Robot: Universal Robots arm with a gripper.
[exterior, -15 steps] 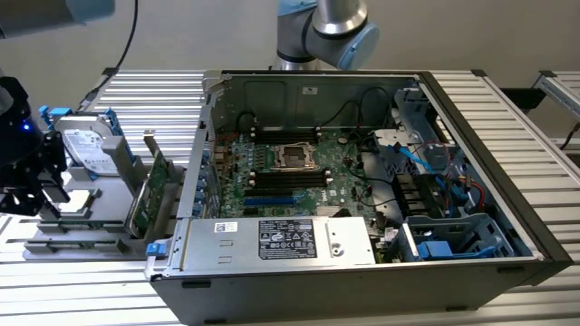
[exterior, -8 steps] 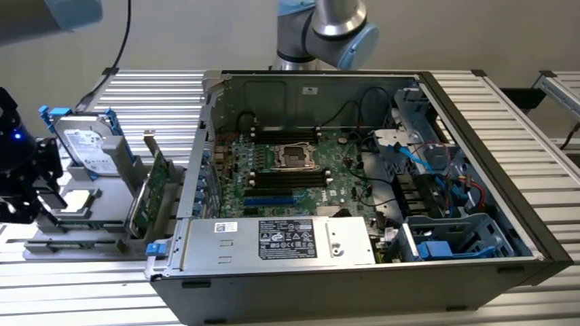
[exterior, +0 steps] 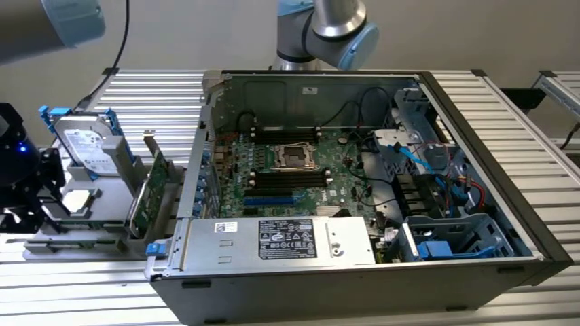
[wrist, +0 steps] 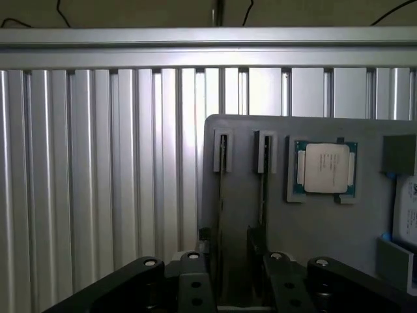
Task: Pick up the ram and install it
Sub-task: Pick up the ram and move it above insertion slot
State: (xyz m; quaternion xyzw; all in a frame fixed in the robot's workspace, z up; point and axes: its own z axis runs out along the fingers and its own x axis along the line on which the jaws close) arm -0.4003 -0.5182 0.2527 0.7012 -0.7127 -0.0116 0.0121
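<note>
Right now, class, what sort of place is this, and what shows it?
Likely a computer-assembly workbench: an open dark-grey desktop computer case with green motherboard, a ribbed aluminium table, and a grey fixture holding a square silver processor.

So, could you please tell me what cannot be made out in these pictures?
Two boards, wrist view: edge-on in the grey holder; which is the ram cannot be told.
Gripper, wrist view: cut off by the picture's edge.
Memory slots, exterior view: too small to see their latches.
</note>
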